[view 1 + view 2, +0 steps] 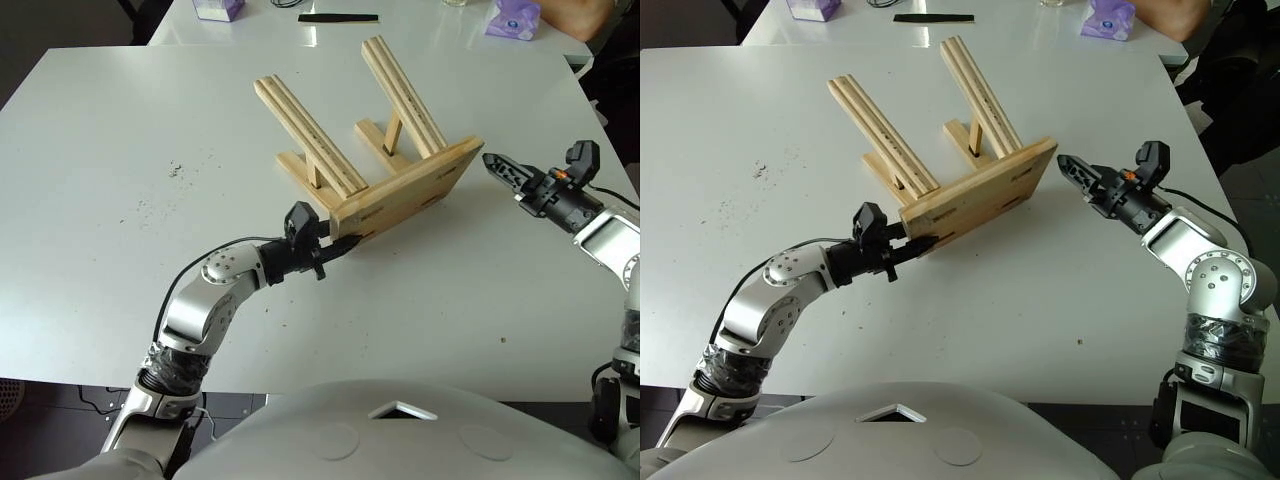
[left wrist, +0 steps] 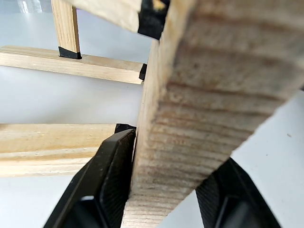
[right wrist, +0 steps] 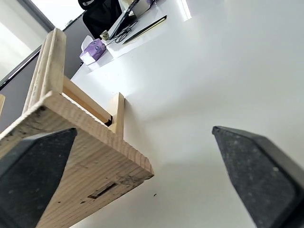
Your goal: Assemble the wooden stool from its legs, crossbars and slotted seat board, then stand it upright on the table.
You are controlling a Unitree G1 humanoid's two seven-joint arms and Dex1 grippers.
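Observation:
The wooden stool lies tipped on the white table [image 1: 110, 110]. Its slotted seat board [image 1: 405, 190] stands on edge facing me, and its two leg pairs [image 1: 310, 125] run away from me, joined by a crossbar [image 1: 392, 135]. My left gripper [image 1: 335, 243] is shut on the board's near left corner; the left wrist view has the board's end grain [image 2: 199, 104] clamped between the black fingers [image 2: 111, 175]. My right gripper [image 1: 497, 170] hovers open just right of the board's right corner, not touching it. In the right wrist view its fingers [image 3: 256, 166] spread wide.
Two purple tissue packs [image 1: 218, 8] [image 1: 513, 18] and a black strip [image 1: 338, 18] lie on the far table. Dark crumbs [image 1: 175, 170] dot the table's left part. There is open surface to the left and in front of the stool.

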